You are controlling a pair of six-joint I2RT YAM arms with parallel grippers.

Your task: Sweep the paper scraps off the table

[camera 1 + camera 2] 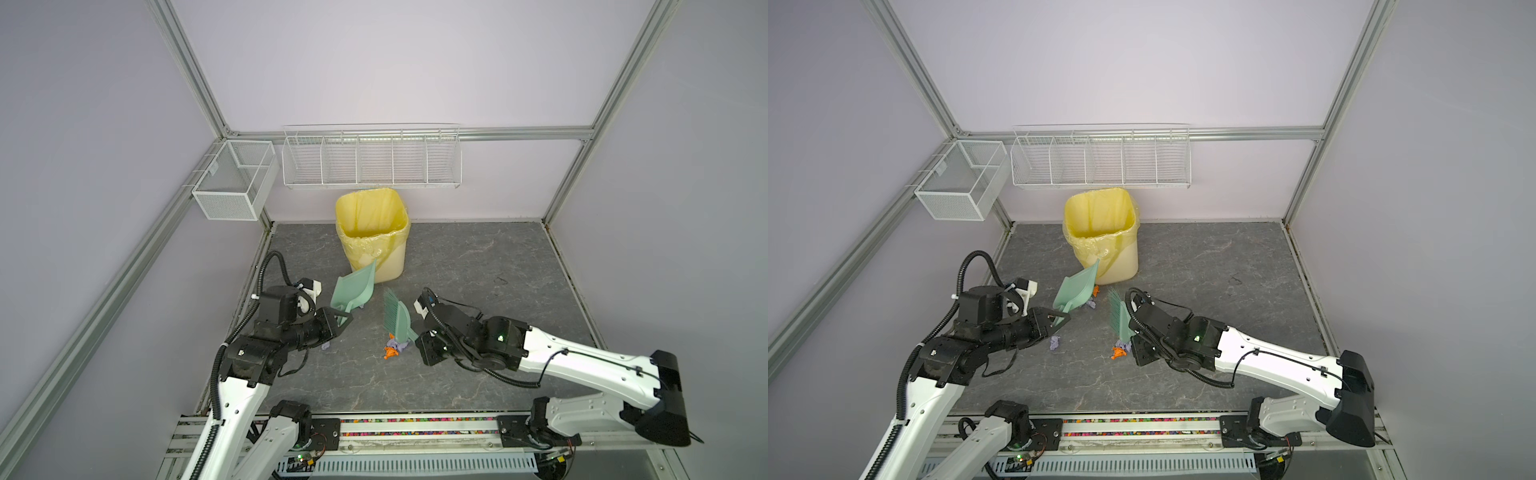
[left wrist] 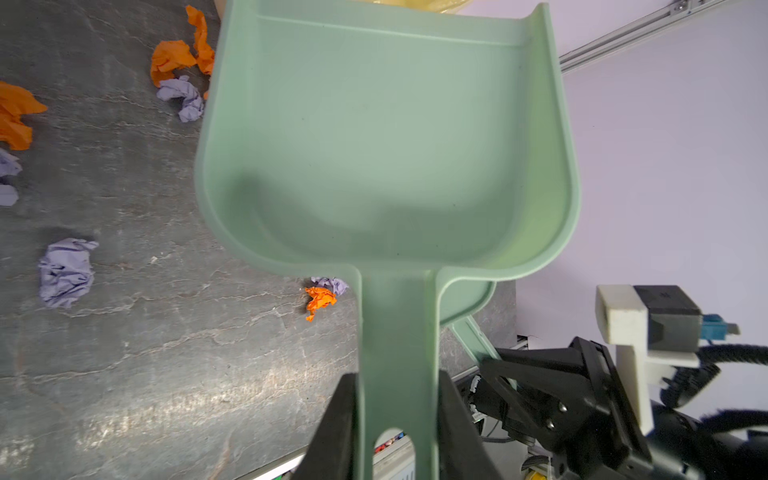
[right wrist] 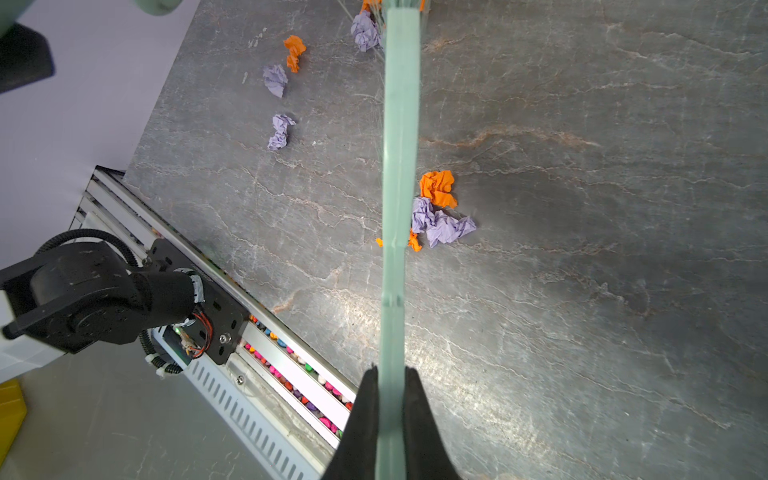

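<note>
Two robot arms work over a dark grey table [image 1: 478,266], seen from above. The left gripper [image 1: 342,322] is clamped on the handle of a mint-green dustpan [image 1: 355,289]. The dustpan is empty and tipped up, with its mouth toward a yellow-lined bin [image 1: 390,262]. The right gripper [image 3: 392,374] is closed tight on the handle of a matching brush [image 1: 400,318], whose bristles are turned toward the dustpan's side.

The paper scraps [image 1: 392,348] lie on the table. An orange and lilac cluster sits just beside the brush handle, and one lilac wad [image 1: 1055,343] lies near the left gripper. A few more [image 1: 1092,297] lie beside the dustpan, near the bin.

To do this step well, the dustpan's lip likely needs to rest flat on the table next to a cluster. The brush should then come down behind the wads and draw them toward the pan in short, low strokes. Such light wads may roll aside.
</note>
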